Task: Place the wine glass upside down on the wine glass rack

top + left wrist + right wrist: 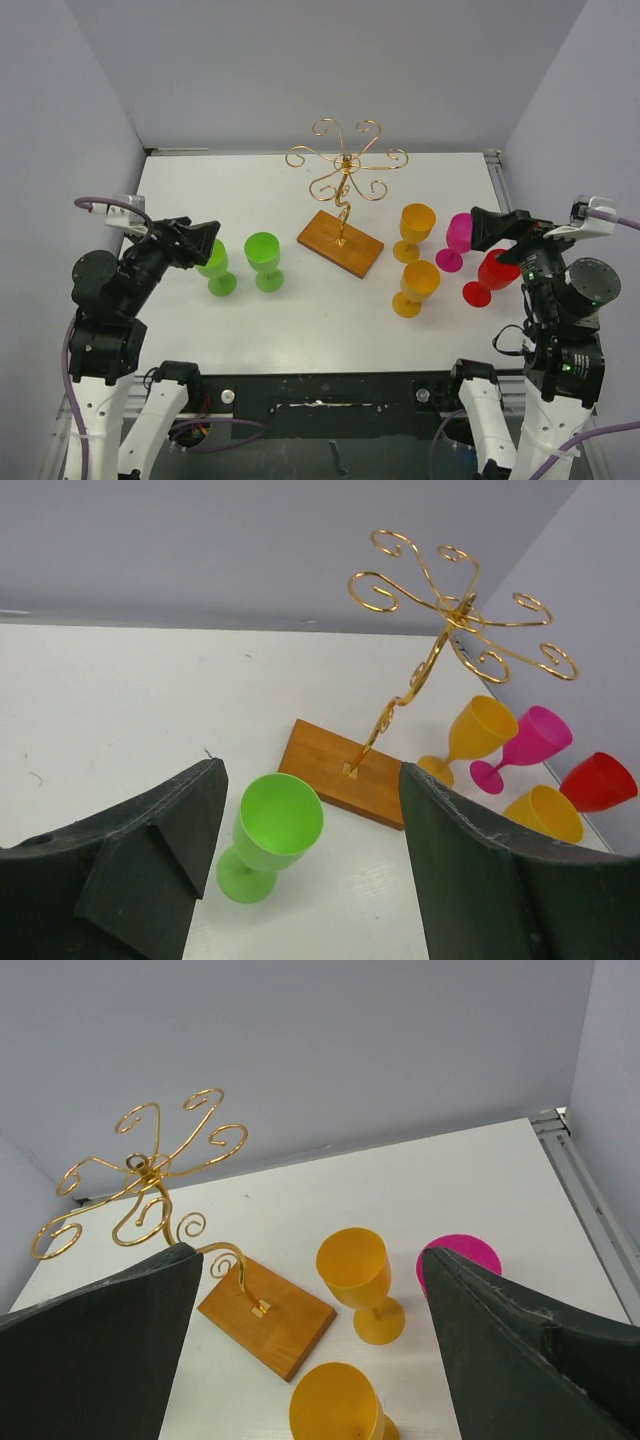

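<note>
Wine glasses, six, all upright on the white bench (300, 320), none hung.
- Left half: green glass (265, 260) in full view. The second green glass (219, 278) has its bowl partly hidden under the left tool (208, 245), whose jaws are spread and empty.
- Right half: near orange glass (415, 288) and far orange glass (416, 230). The red glass (492, 275) and pink glass (456, 242) are partly covered by the right tool (478, 230), whose jaws are wide and empty.

Wine glass rack (340, 243): mid-bench toward the far edge, wooden base set askew, gold scrolls thin and hard to trace.

Both arms are raised, left claw (203, 244) partly open and right claw (479, 228) gaping wide.
</note>
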Controlling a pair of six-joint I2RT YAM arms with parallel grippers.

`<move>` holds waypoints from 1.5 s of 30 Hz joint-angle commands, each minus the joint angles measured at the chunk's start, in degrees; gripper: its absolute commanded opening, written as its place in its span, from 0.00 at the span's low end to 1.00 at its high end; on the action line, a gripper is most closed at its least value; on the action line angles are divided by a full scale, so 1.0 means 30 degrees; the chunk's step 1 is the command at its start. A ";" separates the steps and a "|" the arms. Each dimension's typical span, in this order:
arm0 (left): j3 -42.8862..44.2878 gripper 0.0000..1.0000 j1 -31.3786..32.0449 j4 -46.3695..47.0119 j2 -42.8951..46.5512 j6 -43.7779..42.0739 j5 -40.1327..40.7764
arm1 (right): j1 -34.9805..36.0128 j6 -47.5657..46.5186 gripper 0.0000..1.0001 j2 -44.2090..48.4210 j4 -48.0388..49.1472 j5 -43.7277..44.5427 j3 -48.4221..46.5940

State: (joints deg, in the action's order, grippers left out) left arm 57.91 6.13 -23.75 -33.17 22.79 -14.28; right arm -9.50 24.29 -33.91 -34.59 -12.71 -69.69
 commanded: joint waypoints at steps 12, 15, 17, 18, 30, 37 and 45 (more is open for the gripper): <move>-0.0918 0.68 0.3195 0.2088 -0.0367 -0.1388 -0.1760 | -0.1056 0.1087 0.75 -0.2208 -0.4693 -0.0257 -0.0961; -0.1189 0.68 0.4119 0.2335 -0.0252 -0.1838 -0.1154 | -0.1072 0.0948 0.63 -0.3569 -0.6150 0.0359 -0.1269; -0.1084 0.68 0.4661 0.2366 -0.0365 -0.1834 -0.0675 | -0.1096 0.0871 0.57 -0.4534 -0.6575 0.0298 -0.1325; -0.0930 0.68 0.4906 0.2270 -0.0467 -0.2000 -0.0637 | -0.1082 0.0814 0.56 -0.5058 -0.6623 0.0187 -0.1325; -0.1563 0.68 0.5427 0.4319 -0.0743 -0.1997 0.0132 | 0.3842 0.2928 0.43 -1.0147 -0.3342 0.5373 -0.0523; -0.1725 0.68 0.5427 0.5627 -0.1894 -0.2017 0.0822 | 0.4011 0.3335 0.35 -1.1998 -0.1451 0.5343 0.0209; -0.2032 0.68 0.5427 0.6422 -0.2449 -0.2056 0.0835 | 0.4540 0.3060 0.34 -1.4086 -0.0571 0.5027 0.0061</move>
State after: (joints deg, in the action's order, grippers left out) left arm 51.81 22.09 -9.63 -40.51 16.51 -12.38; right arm 3.42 33.50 -75.22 -40.69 1.96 -68.99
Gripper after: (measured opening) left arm 0.681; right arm 0.345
